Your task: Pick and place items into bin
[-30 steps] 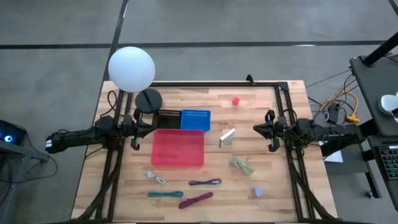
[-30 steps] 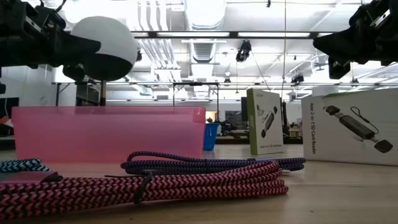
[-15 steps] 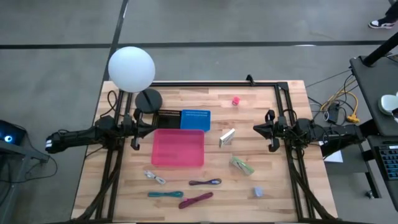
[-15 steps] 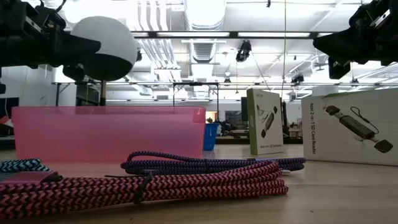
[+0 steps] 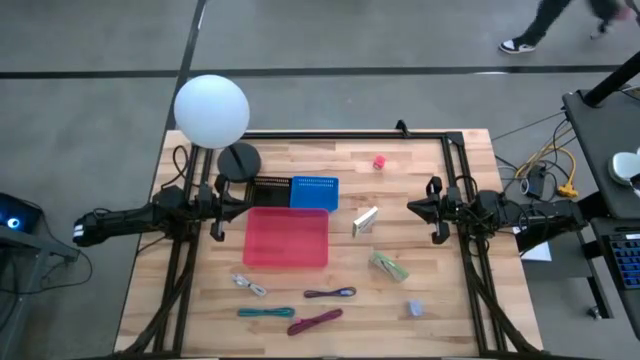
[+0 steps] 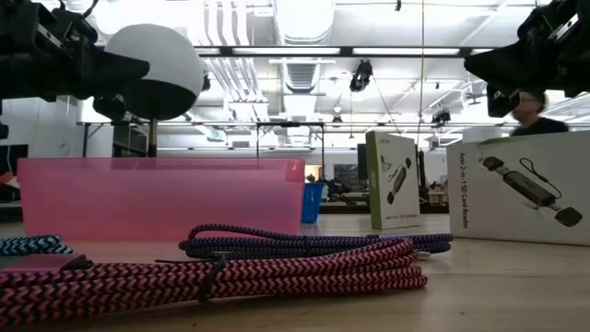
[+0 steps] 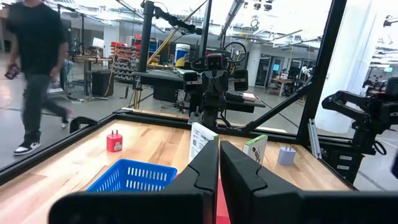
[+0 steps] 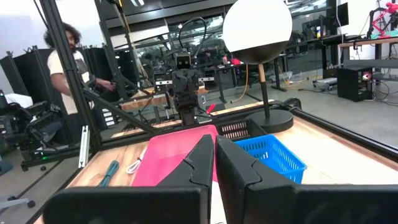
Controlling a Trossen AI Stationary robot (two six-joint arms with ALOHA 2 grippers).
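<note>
I see both arms parked high at the table's sides, the left gripper (image 5: 216,206) and right gripper (image 5: 432,210) each with fingers pressed together, holding nothing. The translucent pink plastic bin (image 5: 287,238) sits mid-table, empty as far as I can tell.

I count eight loose items:
- Four braided cords lie in front of the bin: white (image 5: 247,285), teal (image 5: 266,312), purple (image 5: 330,293), magenta (image 5: 314,321). I judge them limp and light, best pinched across the bundled middle.
- One whitish cardboard block (image 5: 365,220) and one green packet (image 5: 389,265) are near the bin's right side; I'd grip them across the narrow faces.
- One tiny pink cube (image 5: 379,161) is well behind the bin, and one grey-blue lump (image 5: 414,308) is at the front right; both are small and likely to skid.
</note>
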